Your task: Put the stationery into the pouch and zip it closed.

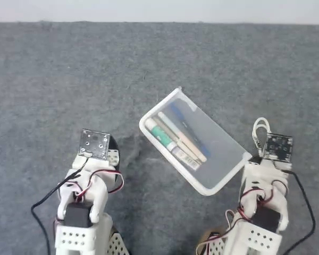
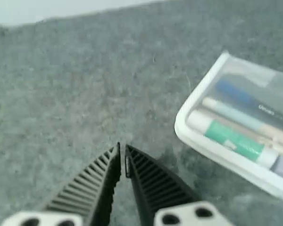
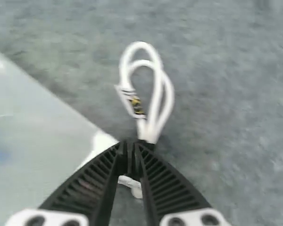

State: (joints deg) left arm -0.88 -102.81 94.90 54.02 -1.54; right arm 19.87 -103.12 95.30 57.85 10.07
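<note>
A robotics lab bench, seemingly: grey felt table (image 1: 53,79), bare pale wall (image 1: 159,9), two small robot arms (image 1: 87,191) (image 1: 263,207).

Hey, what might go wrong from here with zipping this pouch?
The left end effector sits off the pouch, so pulling may drag the unpinned pouch across the carpet. The right end effector pinches just the thin cord, which might slip out.

I count one pouch (image 1: 223,144). Inside it there are four pens (image 1: 187,142), as far as I can tell, because they overlap. One white cord loop (image 3: 146,123) is at its three o'clock side. My grippers are two: left gripper (image 2: 122,151), right gripper (image 3: 130,149).
</note>
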